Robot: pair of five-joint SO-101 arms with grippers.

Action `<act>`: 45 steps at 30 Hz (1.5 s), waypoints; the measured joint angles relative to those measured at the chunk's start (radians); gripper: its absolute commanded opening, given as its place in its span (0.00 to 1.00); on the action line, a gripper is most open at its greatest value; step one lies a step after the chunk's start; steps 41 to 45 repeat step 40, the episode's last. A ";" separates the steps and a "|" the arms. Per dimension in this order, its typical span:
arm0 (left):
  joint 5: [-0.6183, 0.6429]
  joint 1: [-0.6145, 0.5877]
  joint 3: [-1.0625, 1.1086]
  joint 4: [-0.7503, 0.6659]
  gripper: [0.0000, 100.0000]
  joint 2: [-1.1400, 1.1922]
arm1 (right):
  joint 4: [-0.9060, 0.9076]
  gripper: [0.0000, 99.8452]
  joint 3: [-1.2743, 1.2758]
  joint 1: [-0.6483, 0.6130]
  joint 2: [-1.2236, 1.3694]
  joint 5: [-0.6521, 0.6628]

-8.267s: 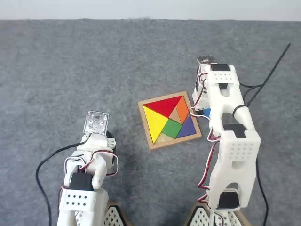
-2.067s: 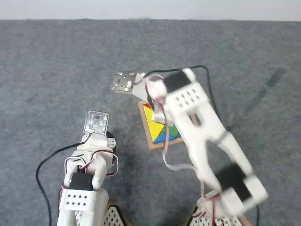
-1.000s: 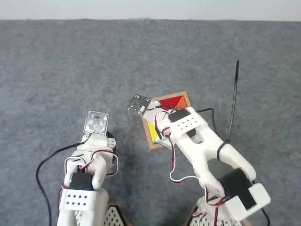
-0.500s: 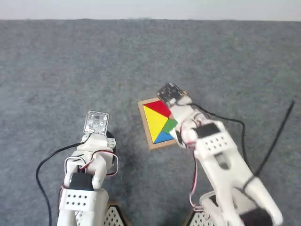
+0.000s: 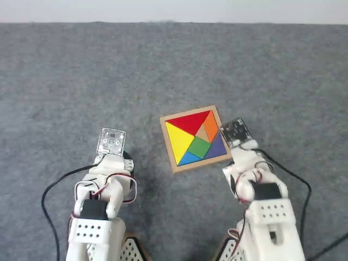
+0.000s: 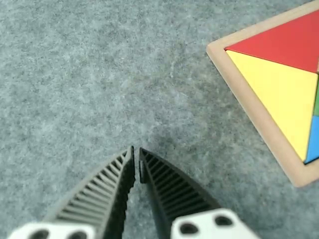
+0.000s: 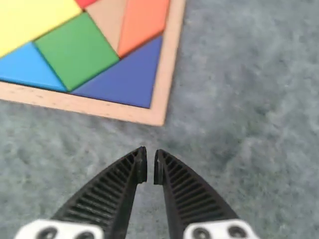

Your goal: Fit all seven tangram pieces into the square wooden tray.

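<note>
The square wooden tray (image 5: 168, 144) lies in the middle of the grey fabric-covered worktop (image 5: 81, 70), with the coloured tangram pieces (image 5: 182, 142) seated flat inside it. The left pincer (image 6: 135, 153) and right pincer (image 7: 149, 158) flank the tray, each closed on nothing and poised over bare fabric, the right just beside a tray corner, the left well off the tray's left side.

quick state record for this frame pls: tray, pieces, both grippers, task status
tray: square wooden tray, flat on the grey mat
pieces in tray: red triangle, yellow triangle, orange piece, tan triangle, green square, light blue triangle, indigo triangle
count: seven, all inside the rim
left gripper: shut, empty, over bare mat off the tray's yellow side
right gripper: shut, empty, over mat just off the tray corner by the indigo triangle
task status: looks complete
</note>
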 measured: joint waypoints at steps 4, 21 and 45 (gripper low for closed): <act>0.000 0.000 0.000 0.000 0.01 0.000 | 0.000 0.04 0.094 0.035 -0.183 0.000; 0.000 0.000 0.000 0.000 0.01 0.000 | 0.176 0.04 0.218 0.034 -0.680 0.000; 0.000 0.000 0.000 0.000 0.01 0.000 | 0.176 0.04 0.218 0.034 -0.680 0.000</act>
